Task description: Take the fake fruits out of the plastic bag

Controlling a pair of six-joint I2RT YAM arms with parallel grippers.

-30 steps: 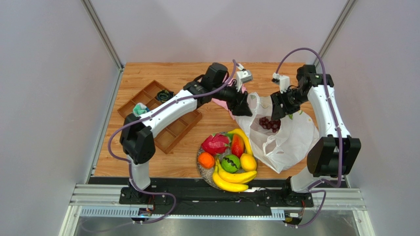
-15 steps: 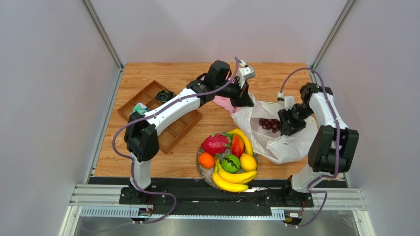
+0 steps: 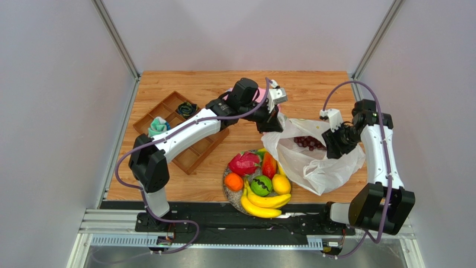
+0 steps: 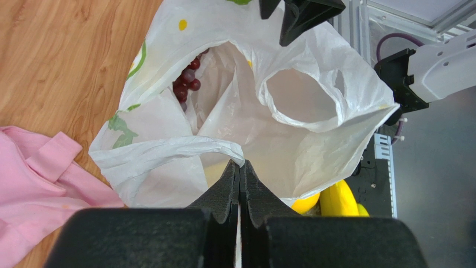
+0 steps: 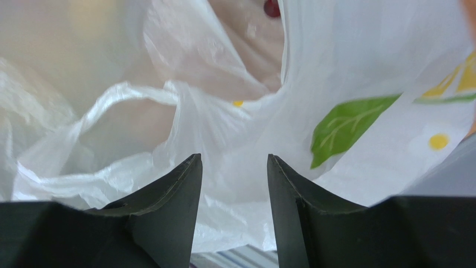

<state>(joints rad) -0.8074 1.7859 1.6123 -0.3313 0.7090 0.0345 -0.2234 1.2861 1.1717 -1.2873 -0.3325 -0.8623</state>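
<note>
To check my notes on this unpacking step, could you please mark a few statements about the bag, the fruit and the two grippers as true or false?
1. The grapes lie inside the plastic bag. True.
2. The left gripper is open and clear of the bag. False: it is shut, pinching the bag's rim.
3. The right gripper has its fingers apart at the bag. True.
4. The dragon fruit is in the bag. False: it sits on the plate with the other fruit, outside the bag.
</note>
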